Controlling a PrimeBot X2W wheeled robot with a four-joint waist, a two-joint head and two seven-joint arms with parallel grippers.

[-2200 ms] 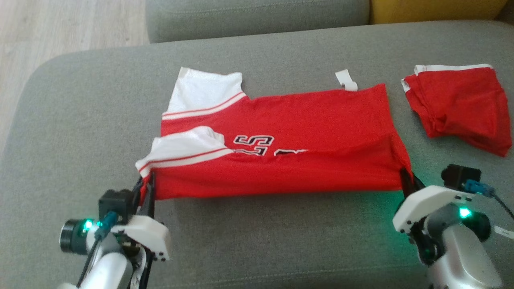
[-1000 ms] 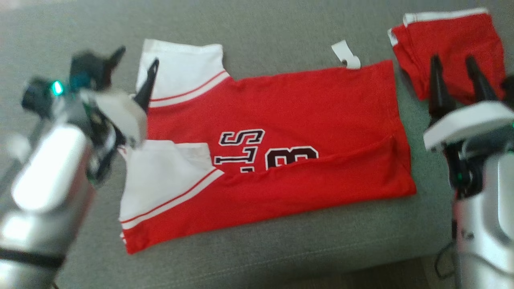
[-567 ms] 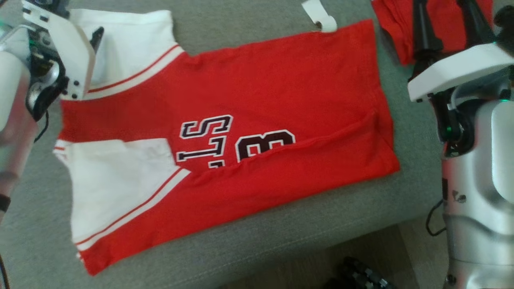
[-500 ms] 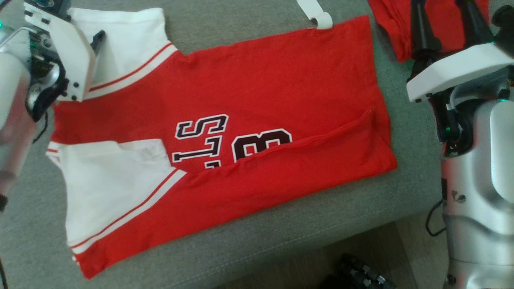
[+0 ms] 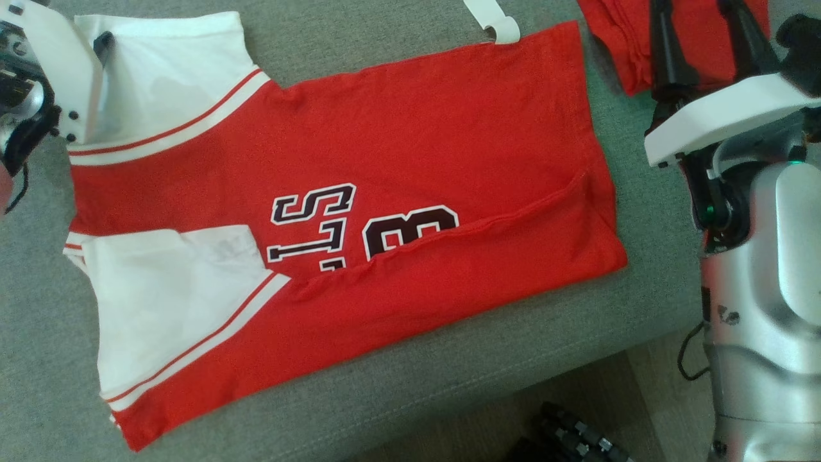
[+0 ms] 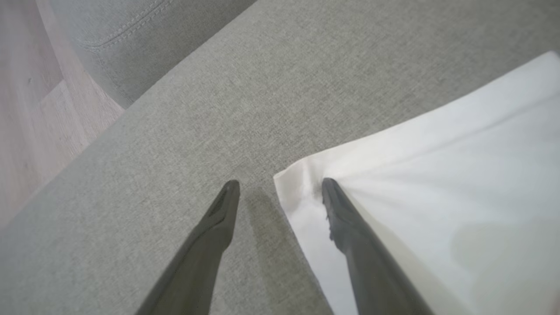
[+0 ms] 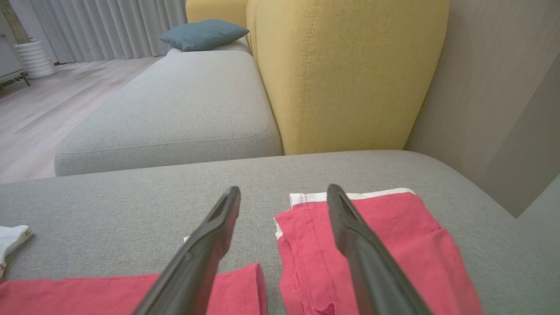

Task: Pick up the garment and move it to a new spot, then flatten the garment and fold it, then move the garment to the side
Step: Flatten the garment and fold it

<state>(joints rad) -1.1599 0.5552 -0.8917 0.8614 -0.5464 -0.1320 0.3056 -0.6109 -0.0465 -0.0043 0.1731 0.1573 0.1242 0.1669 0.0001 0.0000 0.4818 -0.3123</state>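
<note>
You have bare grey cushion [image 5: 359, 38] at twelve o'clock of the jersey [image 5: 449, 128] and a narrow strip at six, before the cushion's edge. At two o'clock a second red garment [image 5: 619, 45] crowds the gap; the yellow backrest [image 7: 350, 74] rises beyond it.
</note>
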